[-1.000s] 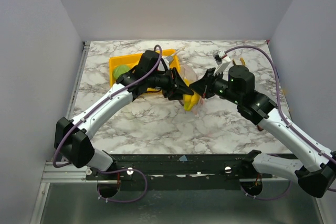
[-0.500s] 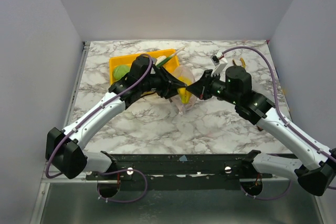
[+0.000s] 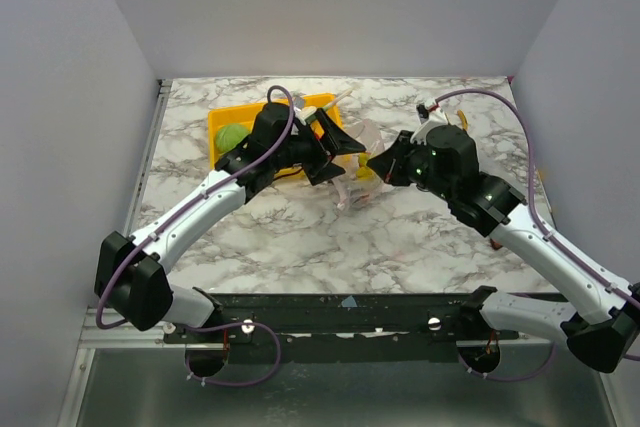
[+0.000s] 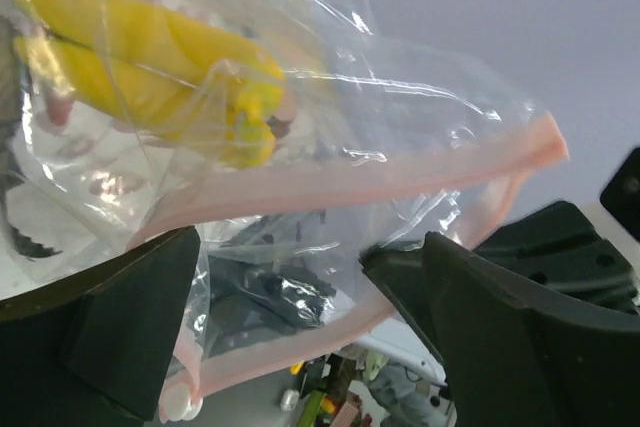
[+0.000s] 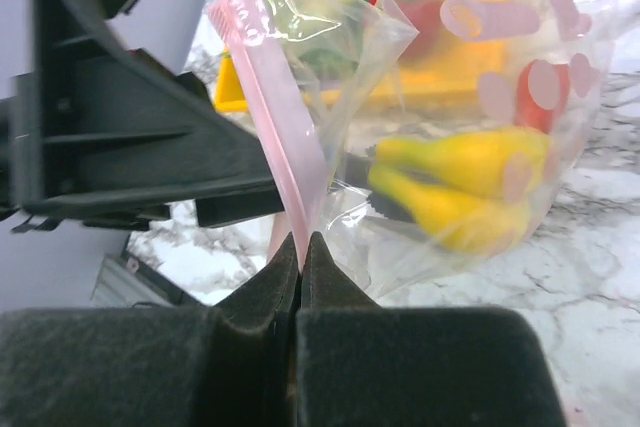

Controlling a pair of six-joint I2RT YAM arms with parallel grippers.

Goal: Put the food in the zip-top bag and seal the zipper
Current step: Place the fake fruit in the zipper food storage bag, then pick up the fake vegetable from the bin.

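Above the marble tabletop [image 3: 300,237], left tool [image 4: 280,267] wide, only the right tool [image 5: 300,247] pinches the clear crinkly bag [image 5: 560,77] by its pink zipper strip [image 5: 290,137], which the toy food [image 5: 460,187] inside may drag out.

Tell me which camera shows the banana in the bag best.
Right wrist: the yellow banana lies in full view through the clear zip-top bag. Left wrist shows it in a corner, creased over by plastic. In the top view it is too small to make out.

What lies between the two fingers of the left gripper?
In the left wrist view, the clear bag and its pink zipper cross the gap between the open fingers of the left gripper.
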